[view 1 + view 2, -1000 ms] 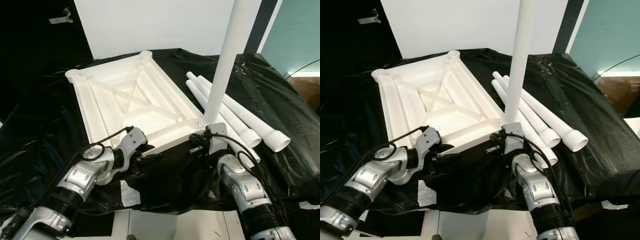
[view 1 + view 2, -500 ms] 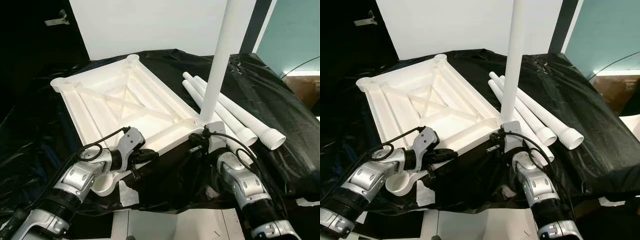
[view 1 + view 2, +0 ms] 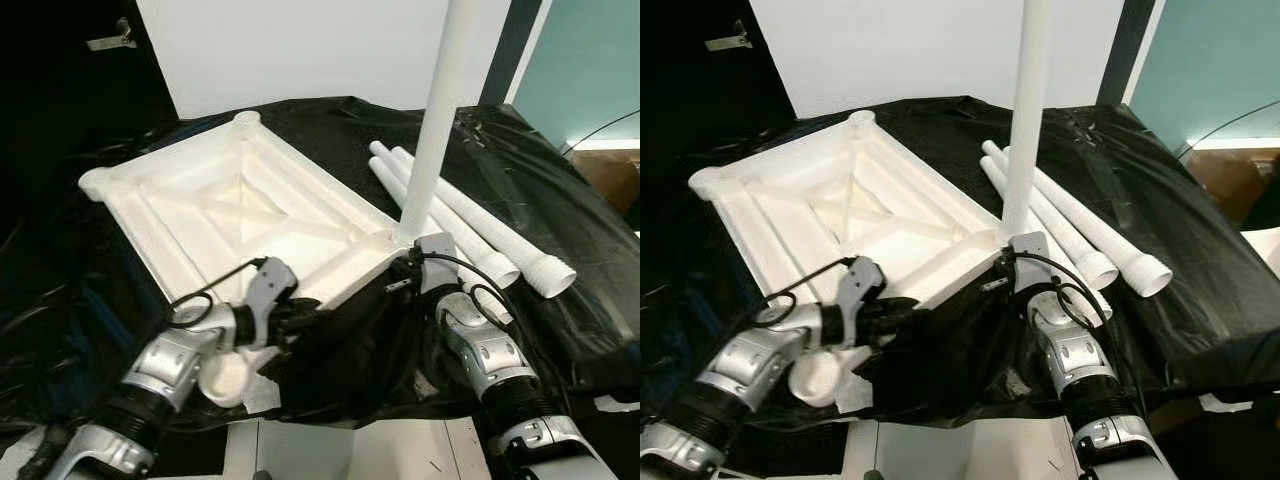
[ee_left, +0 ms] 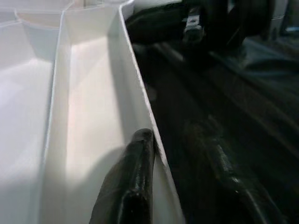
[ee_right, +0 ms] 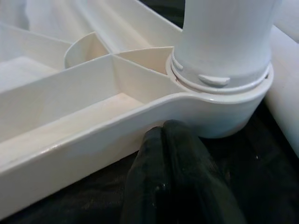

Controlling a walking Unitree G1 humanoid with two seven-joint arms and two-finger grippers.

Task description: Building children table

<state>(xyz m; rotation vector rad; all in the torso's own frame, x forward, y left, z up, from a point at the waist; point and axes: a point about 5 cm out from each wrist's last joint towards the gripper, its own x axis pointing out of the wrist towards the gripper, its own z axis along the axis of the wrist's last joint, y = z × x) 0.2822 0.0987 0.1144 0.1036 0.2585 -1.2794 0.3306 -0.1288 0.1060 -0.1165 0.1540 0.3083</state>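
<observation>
The left gripper [image 4: 163,154] straddles the near rim of the upturned white tabletop [image 3: 240,210], one finger [image 4: 133,182] inside the rim and the other outside on the black sheet [image 3: 560,200]. A round corner socket [image 3: 225,375] sits just beside that gripper's wrist. The right gripper [image 5: 170,140] has its fingers pressed together under the corner at its tip, holding nothing. An upright white leg [image 3: 440,110] stands in that corner. Beyond it, to its right, three loose legs [image 3: 500,240] lie together on the sheet.
</observation>
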